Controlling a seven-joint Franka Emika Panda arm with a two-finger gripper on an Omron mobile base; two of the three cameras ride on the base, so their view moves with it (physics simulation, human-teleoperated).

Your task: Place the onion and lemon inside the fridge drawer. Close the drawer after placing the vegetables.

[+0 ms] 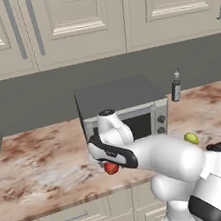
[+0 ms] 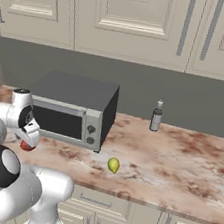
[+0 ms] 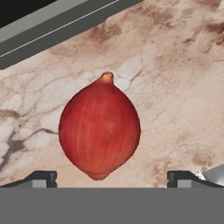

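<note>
Right under the hand camera sits the onion point(image 3: 99, 131), red and glossy, its pointed tip toward the top of that view, resting on the marbled counter point(image 3: 175, 78). Both fingertips point(image 3: 41, 178) show at the bottom corners, wide apart, one on each side of the onion and not touching it, so the gripper point(image 3: 112, 179) is spread with nothing in it.

From the left base view, going left to right: the arm reaches out over the counter point(image 1: 41, 169) in front of the microwave point(image 1: 122, 108), and the onion point(image 1: 111, 168) peeks out just below the hand. Further right the lemon point(image 1: 191, 138) lies on the counter, just clear of the arm, well apart from the onion. A small dark bottle point(image 1: 175, 87) stands upright against the back wall beside the microwave.

From the right base view the onion point(image 2: 26, 146) sits below the hand at the left, in front of the microwave point(image 2: 76, 110). The lemon point(image 2: 113, 164) lies near the microwave's front right corner, and the bottle point(image 2: 157, 116) stands further back to the right.
</note>
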